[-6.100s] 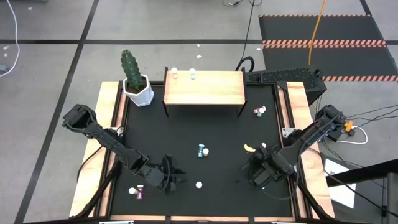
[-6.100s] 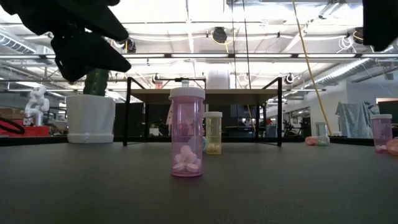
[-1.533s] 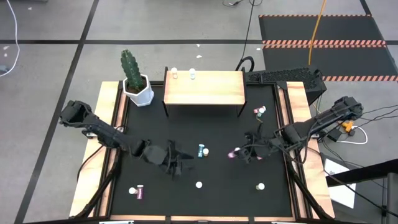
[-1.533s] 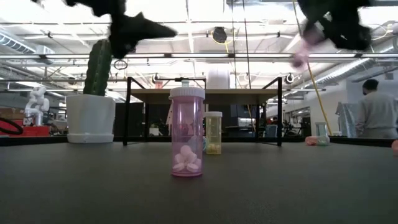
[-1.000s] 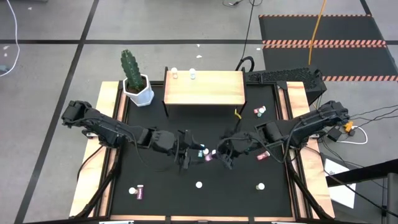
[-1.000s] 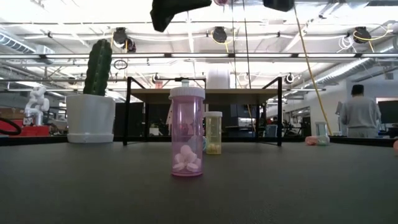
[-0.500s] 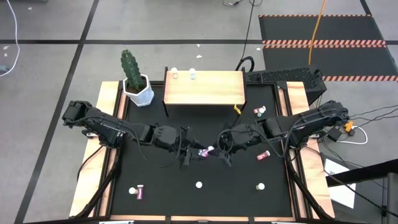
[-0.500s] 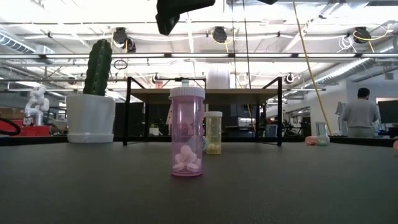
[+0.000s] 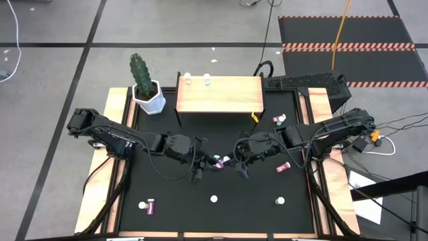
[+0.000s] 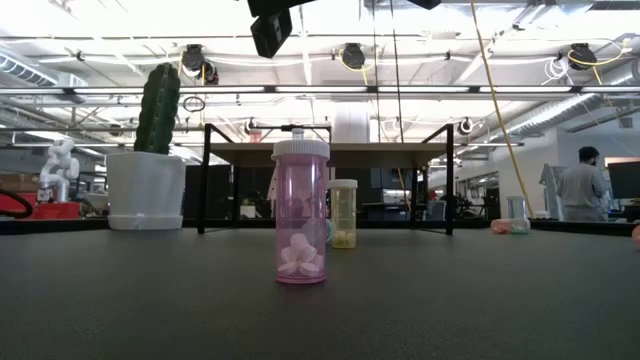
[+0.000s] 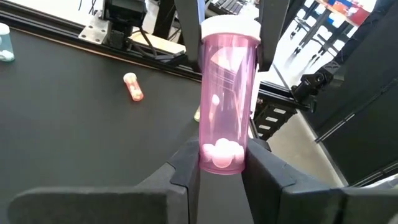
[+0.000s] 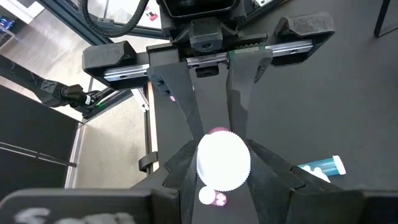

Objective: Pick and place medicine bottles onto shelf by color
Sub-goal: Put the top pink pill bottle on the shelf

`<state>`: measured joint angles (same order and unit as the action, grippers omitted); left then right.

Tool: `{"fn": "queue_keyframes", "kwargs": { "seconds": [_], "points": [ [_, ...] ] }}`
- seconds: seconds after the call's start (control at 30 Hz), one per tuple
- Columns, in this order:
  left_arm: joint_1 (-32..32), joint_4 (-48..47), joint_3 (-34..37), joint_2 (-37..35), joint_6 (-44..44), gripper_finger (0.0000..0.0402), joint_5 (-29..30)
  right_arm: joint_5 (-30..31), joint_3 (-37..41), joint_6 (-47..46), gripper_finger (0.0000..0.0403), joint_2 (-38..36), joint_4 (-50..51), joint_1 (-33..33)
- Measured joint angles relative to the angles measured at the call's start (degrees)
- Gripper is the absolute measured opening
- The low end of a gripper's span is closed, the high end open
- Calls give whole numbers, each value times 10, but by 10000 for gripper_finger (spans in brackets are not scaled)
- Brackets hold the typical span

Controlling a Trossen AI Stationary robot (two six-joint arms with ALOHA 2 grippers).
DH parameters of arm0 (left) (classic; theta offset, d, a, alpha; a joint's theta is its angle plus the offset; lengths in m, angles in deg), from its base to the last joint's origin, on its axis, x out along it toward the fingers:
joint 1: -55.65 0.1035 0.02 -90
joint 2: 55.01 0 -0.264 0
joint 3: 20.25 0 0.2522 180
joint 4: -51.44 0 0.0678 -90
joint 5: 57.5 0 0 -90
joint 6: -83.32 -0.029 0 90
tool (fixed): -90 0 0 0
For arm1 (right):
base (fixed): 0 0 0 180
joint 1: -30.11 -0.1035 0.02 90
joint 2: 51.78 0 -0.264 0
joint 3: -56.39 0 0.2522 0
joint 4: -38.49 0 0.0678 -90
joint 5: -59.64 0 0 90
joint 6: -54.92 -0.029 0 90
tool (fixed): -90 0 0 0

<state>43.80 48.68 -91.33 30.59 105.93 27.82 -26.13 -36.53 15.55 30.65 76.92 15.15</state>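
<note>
A pink medicine bottle (image 9: 221, 161) with a white cap hangs in the air over the middle of the table, between my two grippers. My left gripper (image 9: 206, 163) reaches it from the table's left and is shut on its bottom end. My right gripper (image 9: 235, 161) reaches it from the right and is shut on its cap end. The wooden shelf (image 9: 219, 95) stands at the far edge on black legs, with two small bottles (image 9: 188, 81) (image 9: 207, 80) on its far rim. My left gripper pinches the bottle's bottom end (image 11: 222, 163) between its two fingers, coming roughly level from the table's left, along the bottle's length. The bottle is clear of the table. My right gripper pinches the white cap (image 12: 224, 160) between its two fingers, coming from the table's right and slanting a little downward. The bottle points away from it toward my left gripper.
A pink bottle (image 9: 284, 166) lies at the right. Two bottles (image 9: 214, 198) (image 9: 279, 200) stand nearer the front edge, and a purple one (image 9: 148, 207) at front left. More bottles (image 9: 279, 120) lie beside the shelf's right leg. A potted cactus (image 9: 146, 90) stands at far left.
My left gripper's fingers have closed onto the bottom end of the pink bottle, which my right gripper keeps holding by its cap. The bottle has stayed in the air over the middle of the table.
</note>
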Motion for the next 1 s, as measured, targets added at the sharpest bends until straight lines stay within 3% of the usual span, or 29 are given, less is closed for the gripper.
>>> {"fn": "queue_keyframes", "kwargs": {
  "seconds": [0.3, 0.47, 0.63, 0.8, 1.0],
  "points": [
    [1, 11, 0, 0, -1, 124, 0, 1, 0, 7, 127, -1, 2, 0],
    [1, 39, 0, 0, 4, 100, 1, 18, 0, 35, 145, -7, -16, 0],
    [1, 95, 0, 0, 3, 91, 2, 44, 0, 66, 173, -47, -36, 0],
    [1, 164, 0, 0, -26, 112, 2, 104, 0, 104, 203, -102, -42, 0],
    [11, 222, 0, 0, -48, 103, 6, 122, 0, 143, 230, -140, -123, -12]
  ]
}}
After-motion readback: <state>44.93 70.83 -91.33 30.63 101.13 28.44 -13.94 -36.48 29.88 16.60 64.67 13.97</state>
